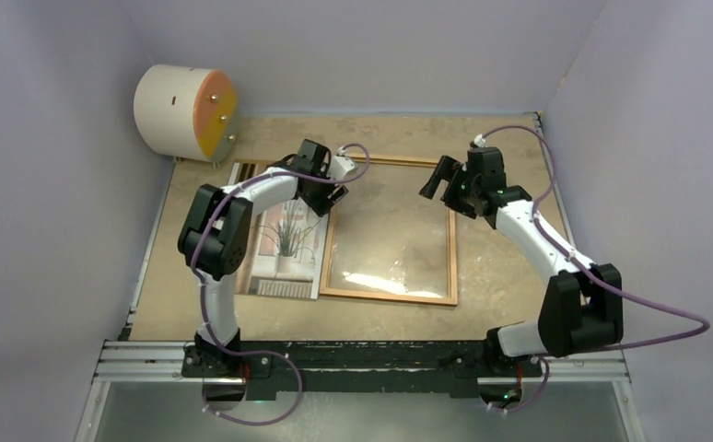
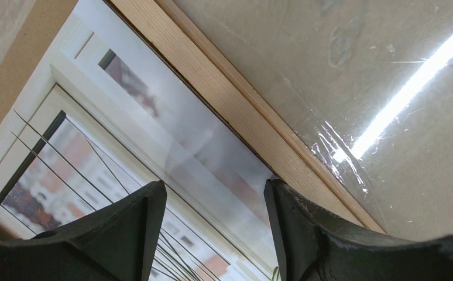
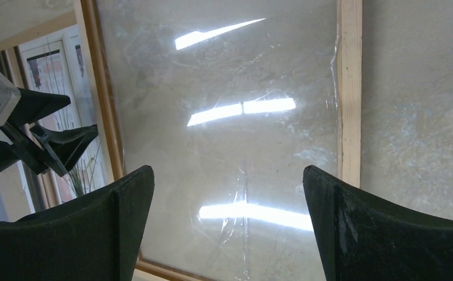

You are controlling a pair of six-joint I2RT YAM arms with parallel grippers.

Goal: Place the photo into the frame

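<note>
The frame [image 1: 390, 295], thin orange-brown wood around a clear pane, lies flat mid-table. The photo [image 1: 284, 249], a spindly plant by a window, lies flat against the frame's left rail. My left gripper [image 1: 330, 198] is open and low over the photo's far right edge. In the left wrist view [image 2: 215, 193] its right fingertip [image 2: 274, 193] is at the photo's [image 2: 95, 134] edge beside the frame rail [image 2: 242, 111]. My right gripper [image 1: 436, 180] is open and empty above the frame's far right part. In its wrist view [image 3: 229, 175] it looks down on the pane and right rail [image 3: 349, 88].
A cream-and-orange cylinder [image 1: 185, 112] lies at the back left corner. A brown board edge [image 2: 13, 76] shows at the photo's far side. Grey walls enclose the table on three sides. The left gripper [image 3: 37, 134] shows in the right wrist view.
</note>
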